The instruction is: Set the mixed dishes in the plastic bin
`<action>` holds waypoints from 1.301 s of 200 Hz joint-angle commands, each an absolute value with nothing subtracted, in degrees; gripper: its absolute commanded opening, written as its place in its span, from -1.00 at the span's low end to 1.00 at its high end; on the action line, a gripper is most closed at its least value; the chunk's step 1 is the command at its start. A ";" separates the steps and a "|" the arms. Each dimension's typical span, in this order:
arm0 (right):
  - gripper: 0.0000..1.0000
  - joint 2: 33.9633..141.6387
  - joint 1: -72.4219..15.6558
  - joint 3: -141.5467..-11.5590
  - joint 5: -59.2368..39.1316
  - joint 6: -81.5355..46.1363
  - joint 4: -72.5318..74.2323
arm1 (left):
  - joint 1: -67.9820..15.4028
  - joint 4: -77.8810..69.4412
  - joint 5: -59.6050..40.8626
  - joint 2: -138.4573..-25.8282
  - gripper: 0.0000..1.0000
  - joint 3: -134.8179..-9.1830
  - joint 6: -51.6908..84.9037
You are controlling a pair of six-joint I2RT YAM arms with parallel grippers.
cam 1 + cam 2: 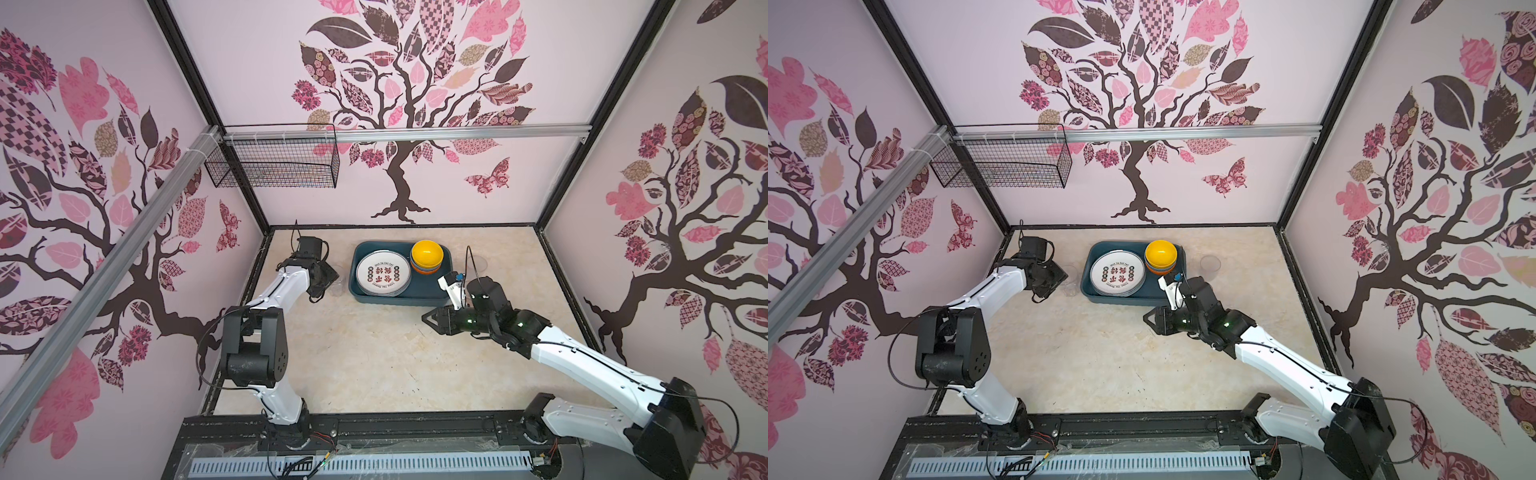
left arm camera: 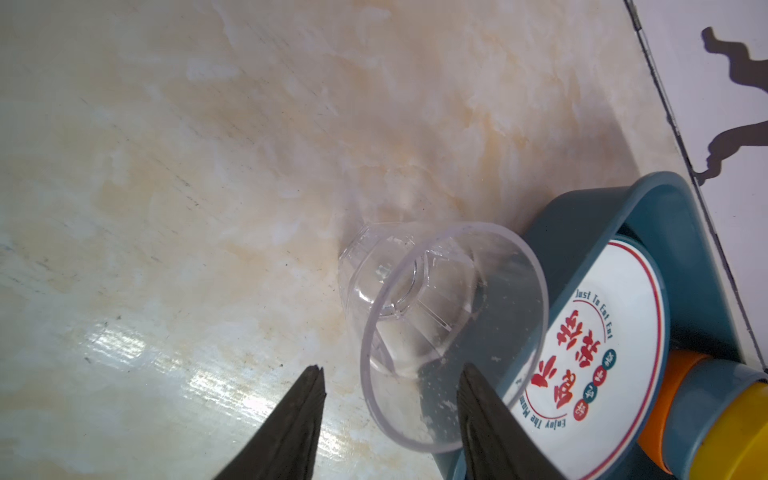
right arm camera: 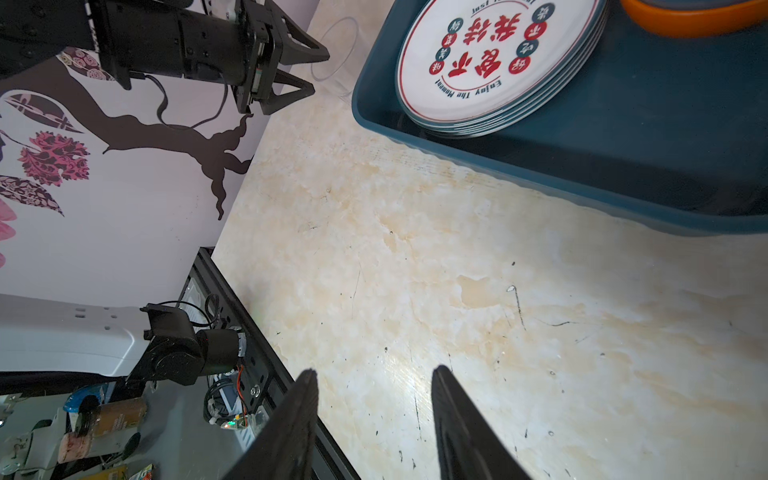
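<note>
Left wrist view: clear cup beside the bin, not yet gripped

Shows a clear cup (image 2: 415, 299), standing upright on the counter (image 2: 208, 166), rim toward the camera, just beside the outer wall of the plastic bin (image 2: 582, 216). Finds the left gripper (image 2: 390, 370) about half open at that rim: one jaw overlapping the rim's edge, the other standing clear of it, so nothing clamped. Cannot tell whether the nearer jaw actually touches the plastic.

Places the bin, in both top views, at 12 o'clock from the counter's middle. Counts inside it a stack of white plates (image 1: 383, 273) in the 9 o'clock half and a stack of bowls (image 1: 427, 252), yellow on top over blue and orange, toward the 2 o'clock corner. Puts the first cup at 9 o'clock of the bin, outside it. Spots a second clear cup (image 1: 1209, 263), seemingly upright, at 3 o'clock of the bin, also outside and apart from the wall.

Finds the right gripper (image 3: 374, 415) partly open and empty over bare counter, at roughly 5 o'clock of the bin.

Judged well along: plates and bowls in, as far as visible, with two cups left outside. Probably calls next for closing on the first cup's rim and lifting it over the wall. Risks the thin, slick cup rolling or squirting out of the jaws.
</note>
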State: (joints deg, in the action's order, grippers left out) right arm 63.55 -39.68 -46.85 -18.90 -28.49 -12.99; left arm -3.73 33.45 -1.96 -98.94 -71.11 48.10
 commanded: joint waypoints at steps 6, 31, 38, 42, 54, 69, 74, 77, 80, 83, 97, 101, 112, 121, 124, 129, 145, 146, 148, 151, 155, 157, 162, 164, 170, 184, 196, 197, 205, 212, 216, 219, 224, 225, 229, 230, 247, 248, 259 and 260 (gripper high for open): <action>-0.04 60.92 -39.75 -46.51 -17.15 -28.47 -14.50 | -3.34 33.61 -1.05 -101.52 -0.01 -73.98 47.91; -0.04 60.40 -39.74 -45.75 -16.96 -28.71 -14.68 | -3.39 33.59 -1.36 -102.66 -0.19 -73.91 47.72; -0.04 60.30 -39.77 -45.54 -16.96 -28.79 -14.60 | -3.34 33.56 -1.64 -102.77 -0.24 -73.75 47.65; -0.04 60.22 -39.74 -45.38 -16.96 -28.87 -14.58 | -3.34 33.50 -1.75 -102.77 -0.27 -73.66 47.56; -0.04 60.06 -39.75 -45.04 -16.96 -29.06 -14.35 | -3.25 33.65 -2.19 -102.69 -0.36 -73.15 47.46; -0.04 60.10 -39.80 -44.64 -16.96 -29.32 -14.18 | -3.03 33.53 -2.54 -101.99 -0.46 -72.28 47.38; -0.04 60.12 -39.77 -44.52 -16.96 -29.43 -14.15 | -2.91 33.36 -2.64 -101.68 -0.50 -71.96 47.29; -0.04 60.12 -39.85 -44.48 -16.96 -29.44 -14.02 | -2.86 33.46 -2.68 -101.50 -0.52 -71.79 47.24; -0.04 60.19 -39.79 -44.39 -16.96 -29.50 -13.99 | -2.80 33.48 -2.74 -101.31 -0.54 -71.60 47.20; -0.04 60.20 -39.78 -44.32 -16.96 -29.46 -13.93 | -2.69 33.52 -2.73 -101.14 -0.56 -71.43 47.14; -0.04 60.39 -39.77 -44.11 -16.75 -29.76 -13.97 | -2.17 33.52 -2.99 -100.12 -0.68 -70.53 46.84; -0.04 60.46 -39.78 -44.04 -16.70 -29.79 -13.91 | -1.92 33.63 -3.18 -99.84 -0.72 -70.33 46.76; -0.04 60.55 -39.73 -43.94 -16.70 -29.90 -13.93 | -1.18 33.67 -3.93 -98.84 -0.78 -69.61 46.67; -0.04 60.56 -39.76 -43.87 -16.63 -29.97 -13.96 | -0.52 33.77 -4.41 -98.02 -0.83 -68.98 46.30; -0.04 60.56 -39.75 -43.91 -16.61 -30.07 -13.91 | -0.34 33.88 -4.52 -97.57 -0.85 -68.83 46.22; -0.04 60.56 -39.78 -43.94 -16.53 -30.10 -13.96 | -0.04 33.97 -4.72 -96.98 -0.87 -68.47 45.92; -0.04 60.47 -39.73 -44.10 -16.27 -30.18 -14.10 | 0.60 34.43 -5.07 -94.84 -0.91 -67.24 44.91; -0.04 60.47 -39.77 -44.11 -16.22 -30.17 -14.08 | 0.65 34.48 -5.08 -94.66 -0.91 -67.20 44.82; -0.04 60.47 -39.74 -44.16 -16.18 -30.22 -14.13 | 0.76 34.64 -5.03 -94.46 -0.91 -67.12 44.69; -0.03 60.47 -39.77 -44.19 -16.11 -30.22 -14.17 | 0.78 34.78 -5.01 -93.93 -0.92 -67.07 44.47; -0.03 60.47 -39.73 -44.34 -15.94 -30.23 -14.29 | 0.72 35.07 -5.08 -93.39 -0.92 -66.90 44.08; -0.03 60.47 -39.77 -44.42 -15.87 -30.17 -14.36 | 0.71 35.16 -5.09 -93.09 -0.92 -66.82 43.89; -0.03 60.48 -39.73 -44.54 -15.72 -30.23 -14.48 | 0.70 35.58 -5.24 -92.40 -0.94 -66.61 43.42; -0.03 60.47 -39.73 -44.62 -15.55 -30.28 -14.50 | 0.70 35.70 -5.27 -92.09 -0.94 -66.49 43.24; -0.03 60.55 -39.73 -44.85 -15.24 -30.25 -14.77 | 0.70 35.90 -5.56 -91.13 -0.97 -66.19 42.80; -0.02 60.65 -39.74 -45.42 -14.70 -30.32 -15.32 | 0.71 36.29 -6.72 -89.03 -1.00 -65.39 41.69; -0.02 60.64 -39.77 -45.85 -14.31 -30.31 -15.64 | 0.73 36.91 -7.98 -87.31 -1.00 -64.82 40.94; -0.02 60.64 -39.75 -45.91 -14.27 -30.32 -15.69 | 0.76 36.87 -8.03 -87.16 -1.00 -64.75 40.86; -0.02 60.65 -39.78 -46.23 -13.99 -30.34 -15.91 | 0.70 36.92 -9.20 -86.14 -1.00 -64.17 40.24; -0.02 60.57 -39.79 -46.44 -13.85 -30.47 -16.04 | 0.71 37.21 -10.16 -85.16 -1.00 -63.82 39.82; -0.02 60.58 -39.76 -46.56 -13.72 -30.45 -16.10 | 0.75 37.28 -10.56 -84.70 -1.00 -63.68 39.53; -0.01 60.56 -39.81 -46.70 -13.71 -30.45 -16.16 | 0.71 37.40 -11.08 -84.23 -1.00 -63.52 39.41; -0.01 60.64 -39.74 -46.91 -13.48 -30.50 -16.26 | 0.70 37.52 -11.93 -83.57 -1.00 -63.28 39.29; -0.01 60.64 -39.73 -46.96 -13.42 -30.45 -16.31 | 0.75 37.52 -12.07 -83.44 -1.00 -63.19 39.29; 0.00 60.64 -39.73 -47.22 -13.30 -30.49 -16.52 | 0.71 37.46 -12.80 -82.97 -1.00 -62.99 39.20; -0.01 60.69 -39.73 -47.30 -13.28 -30.49 -16.56 | 0.70 37.50 -12.95 -82.79 -1.00 -62.87 39.20; 0.00 61.07 -39.73 -48.52 -11.91 -30.45 -17.54 | 0.20 37.55 -15.20 -80.31 -1.00 -61.82 39.02; 0.00 61.12 -39.73 -48.61 -11.80 -30.47 -17.56 | 0.10 37.58 -15.25 -80.19 -1.00 -61.76 38.98; 0.01 61.70 -39.78 -49.70 -10.80 -30.45 -18.45 | -0.81 38.06 -15.71 -78.72 -1.00 -61.36 38.79; 0.01 61.74 -39.75 -49.81 -10.76 -30.39 -18.50 | -0.93 38.10 -15.72 -78.60 -1.00 -61.31 38.78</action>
State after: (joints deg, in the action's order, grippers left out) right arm 61.45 -39.68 -45.65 -13.56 -30.09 -16.21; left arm 0.49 37.80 -11.75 -82.00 -62.92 40.45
